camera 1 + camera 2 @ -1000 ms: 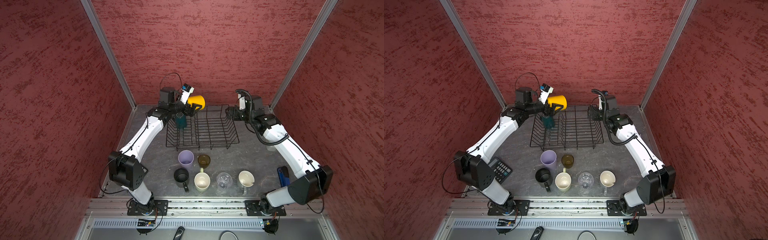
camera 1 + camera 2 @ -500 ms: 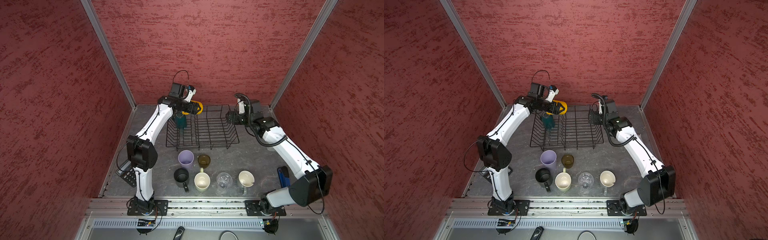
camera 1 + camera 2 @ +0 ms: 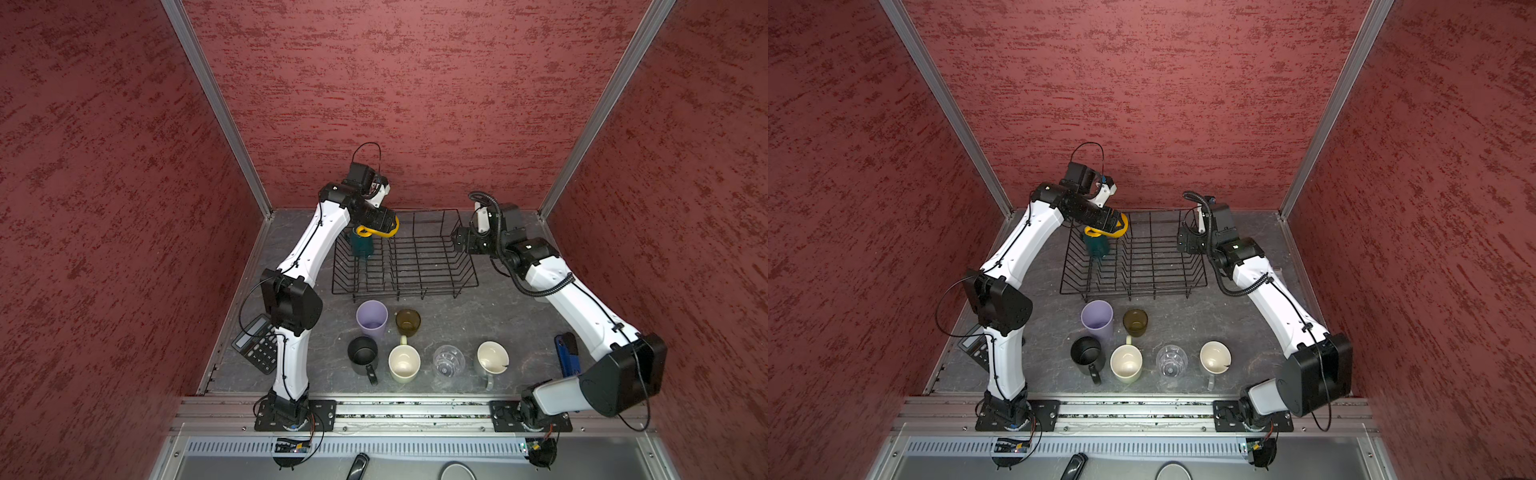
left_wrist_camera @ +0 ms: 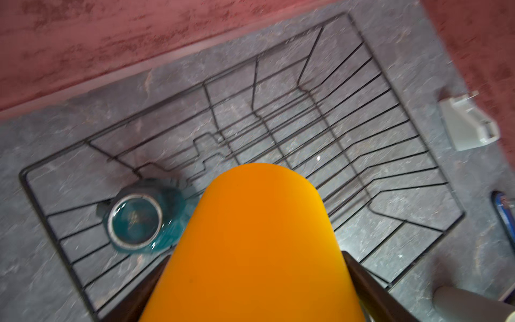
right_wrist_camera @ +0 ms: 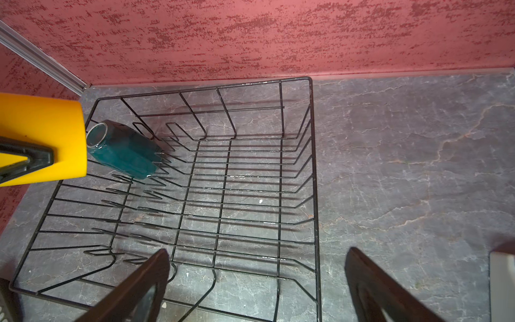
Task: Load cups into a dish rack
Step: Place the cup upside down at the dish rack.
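Observation:
My left gripper (image 3: pixel 380 220) is shut on the yellow mug (image 4: pixel 256 237), holding it over the far left corner of the black wire dish rack (image 3: pixel 405 293). From above only the mug's handle (image 3: pixel 374 233) and part of its body show. Just below it a teal mug (image 3: pixel 361 247) stands upside down in the rack (image 5: pixel 312 167). My right gripper (image 5: pixel 257 251) hangs open and empty over the rack's right end. In front of the rack stand a lilac tumbler (image 3: pixel 371 318), brown glass (image 3: pixel 407 321), black mug (image 3: pixel 362 353), cream mug (image 3: pixel 404 362), clear ribbed glass (image 3: pixel 448 360) and grey mug (image 3: pixel 492 358).
A calculator (image 3: pixel 255 345) lies by the left arm's base and a blue object (image 3: pixel 567 353) by the right arm. A small white object (image 4: pixel 468 122) sits on the table beyond the rack's right end. Red walls close in on three sides.
The left arm has swung in and turned its gripper downward, bringing the yellow mug from behind the rack's far edge to over the corner beside the teal mug. The right arm barely moved.

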